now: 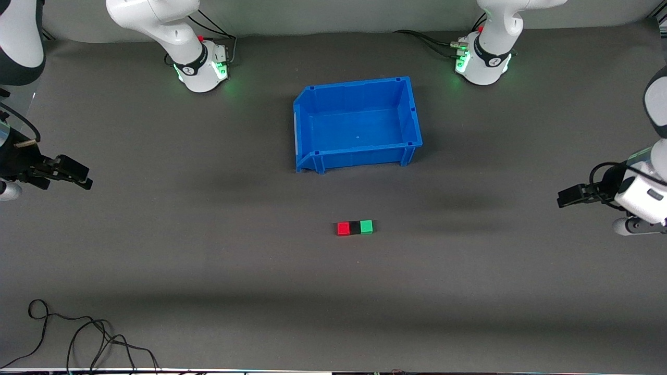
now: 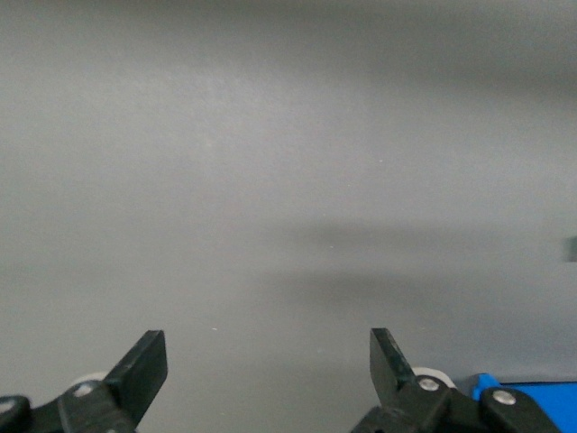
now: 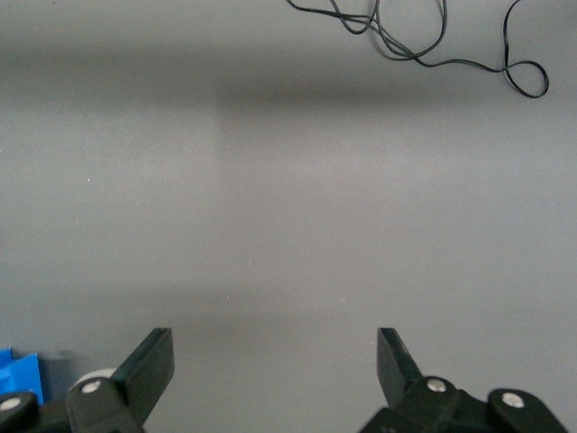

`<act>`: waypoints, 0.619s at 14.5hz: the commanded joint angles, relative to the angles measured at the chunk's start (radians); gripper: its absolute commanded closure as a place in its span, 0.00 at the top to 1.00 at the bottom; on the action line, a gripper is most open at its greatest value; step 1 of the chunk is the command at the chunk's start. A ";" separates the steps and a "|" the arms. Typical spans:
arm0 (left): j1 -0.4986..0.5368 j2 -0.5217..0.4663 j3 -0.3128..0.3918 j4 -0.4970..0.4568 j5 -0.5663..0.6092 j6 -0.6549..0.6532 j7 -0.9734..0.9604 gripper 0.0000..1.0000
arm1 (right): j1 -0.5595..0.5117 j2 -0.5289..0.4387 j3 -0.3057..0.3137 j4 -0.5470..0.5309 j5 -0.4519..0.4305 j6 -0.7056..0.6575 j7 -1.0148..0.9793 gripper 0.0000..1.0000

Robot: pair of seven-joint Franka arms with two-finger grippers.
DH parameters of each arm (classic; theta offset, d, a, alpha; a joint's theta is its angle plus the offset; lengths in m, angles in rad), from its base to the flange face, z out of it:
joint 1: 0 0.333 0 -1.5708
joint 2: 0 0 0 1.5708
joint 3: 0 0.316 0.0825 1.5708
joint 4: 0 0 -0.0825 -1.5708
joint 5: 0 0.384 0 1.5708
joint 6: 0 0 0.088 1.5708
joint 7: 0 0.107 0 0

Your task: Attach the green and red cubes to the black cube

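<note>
A red cube [image 1: 343, 228], a black cube [image 1: 355, 227] and a green cube [image 1: 366, 226] lie touching in one row on the grey mat, the black one in the middle, nearer to the front camera than the blue bin. My left gripper [image 1: 564, 198] is open and empty, up over the mat at the left arm's end of the table; in its wrist view [image 2: 268, 356] only bare mat lies between the fingers. My right gripper [image 1: 83, 176] is open and empty over the right arm's end; its wrist view [image 3: 273, 356] shows the same. Both are well apart from the cubes.
An empty blue bin [image 1: 307, 130] stands mid-table, farther from the front camera than the cubes; its corner shows in the left wrist view [image 2: 527, 390] and the right wrist view [image 3: 18, 372]. A loose black cable [image 1: 78, 333] lies at the near edge by the right arm's end, and shows in the right wrist view [image 3: 424, 41].
</note>
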 commanded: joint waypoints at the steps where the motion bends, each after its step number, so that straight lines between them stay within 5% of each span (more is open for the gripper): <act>1: 0.002 -0.056 0.002 -0.007 0.032 -0.022 0.037 1.00 | -0.160 -0.033 0.173 -0.017 -0.024 -0.023 -0.026 1.00; 9: 0.001 -0.056 -0.001 0.009 0.030 -0.039 0.037 1.00 | -0.173 -0.052 0.196 -0.003 -0.012 -0.102 -0.024 1.00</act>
